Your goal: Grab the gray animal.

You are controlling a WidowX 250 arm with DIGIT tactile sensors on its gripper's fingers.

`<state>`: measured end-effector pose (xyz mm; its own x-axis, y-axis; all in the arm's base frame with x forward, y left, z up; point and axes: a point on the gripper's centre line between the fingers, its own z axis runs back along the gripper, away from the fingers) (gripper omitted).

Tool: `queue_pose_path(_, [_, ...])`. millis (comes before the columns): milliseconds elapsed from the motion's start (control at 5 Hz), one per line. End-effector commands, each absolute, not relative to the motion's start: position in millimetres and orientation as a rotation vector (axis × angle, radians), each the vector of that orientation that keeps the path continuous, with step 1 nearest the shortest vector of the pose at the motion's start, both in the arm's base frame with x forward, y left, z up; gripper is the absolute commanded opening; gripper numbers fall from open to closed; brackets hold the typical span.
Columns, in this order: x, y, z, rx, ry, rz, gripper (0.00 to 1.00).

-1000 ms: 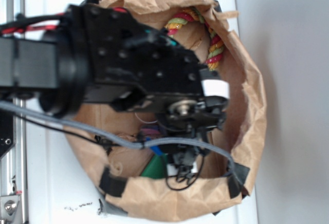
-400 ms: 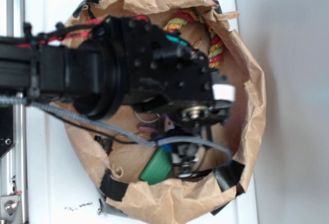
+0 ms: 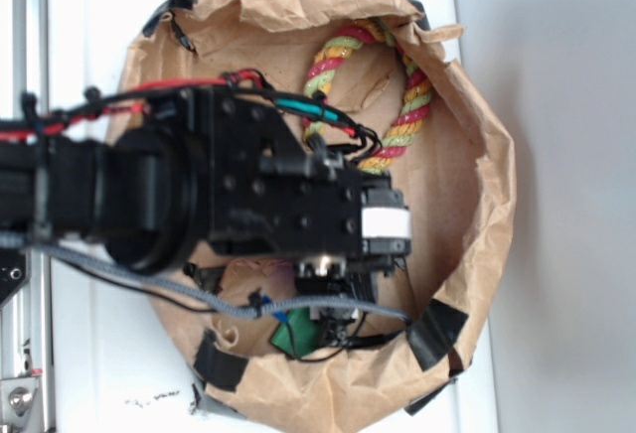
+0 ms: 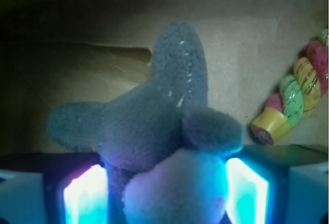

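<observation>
The gray animal (image 4: 154, 126) fills the wrist view: gray plush body, a long ear pointing up, a cream muzzle low between the lit fingers (image 4: 85, 196). My gripper (image 4: 165, 193) is open around it, with both pads not yet closed on the plush. In the exterior view the black arm covers the toy, and the gripper (image 3: 333, 314) sits low inside the paper bag.
A crumpled brown paper bag (image 3: 487, 205) rings the work area on a white surface. A striped red-yellow-green rope (image 3: 397, 105) lies curved at its far side, and its end shows in the wrist view (image 4: 295, 98). A green block (image 3: 293, 336) lies beside the gripper.
The arm has drawn back to the left, uncovering most of the rope. The gripper has shifted left within the bag, nearer the green block.
</observation>
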<state>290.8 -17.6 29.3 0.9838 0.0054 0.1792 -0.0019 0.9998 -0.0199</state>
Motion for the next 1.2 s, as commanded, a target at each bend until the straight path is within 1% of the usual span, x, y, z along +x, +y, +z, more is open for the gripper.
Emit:
queue_pose_path(0, [299, -23, 57, -0.091, -0.136, 0.041, 0.00])
queue_pose_path(200, [299, -11, 95, -0.141, -0.109, 0.069, 0.00])
queue_pose_path(400, [288, 14, 135, -0.118, -0.098, 0.074, 0.00])
queue_pose_path(600, [280, 37, 165, -0.069, -0.166, 0.131, 0.00])
queue_pose_path(800, [272, 50, 189, -0.072, -0.167, 0.130, 0.00])
queue_pose_path(1000, [258, 47, 195, -0.028, -0.234, 0.097, 0.00])
